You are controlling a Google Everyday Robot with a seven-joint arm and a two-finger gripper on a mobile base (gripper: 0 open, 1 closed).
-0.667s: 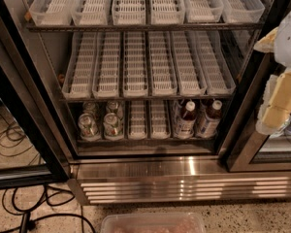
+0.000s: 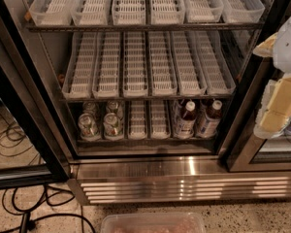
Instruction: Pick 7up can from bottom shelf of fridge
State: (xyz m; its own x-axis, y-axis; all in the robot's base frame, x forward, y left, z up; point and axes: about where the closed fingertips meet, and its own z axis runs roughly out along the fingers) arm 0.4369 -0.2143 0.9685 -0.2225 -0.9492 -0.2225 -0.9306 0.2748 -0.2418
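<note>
The fridge (image 2: 194,166) stands open in front of me, with three racks of white slotted lanes. On the dark bottom shelf (image 2: 145,130), several silver-topped cans with green bodies stand in the two left lanes. The front two are a 7up can (image 2: 88,125) and another can (image 2: 112,125) beside it, with more behind them. My gripper (image 2: 275,111), cream coloured under a white arm, hangs at the right edge of the view. It is outside the fridge, higher than the bottom shelf and far to the right of the cans.
Two white-capped bottles (image 2: 186,120) (image 2: 209,119) stand in the right lanes of the bottom shelf. The black door frame (image 2: 24,110) runs down the left. Black cables (image 2: 19,212) lie on the floor at left. A clear plastic tub (image 2: 153,223) sits at the bottom edge.
</note>
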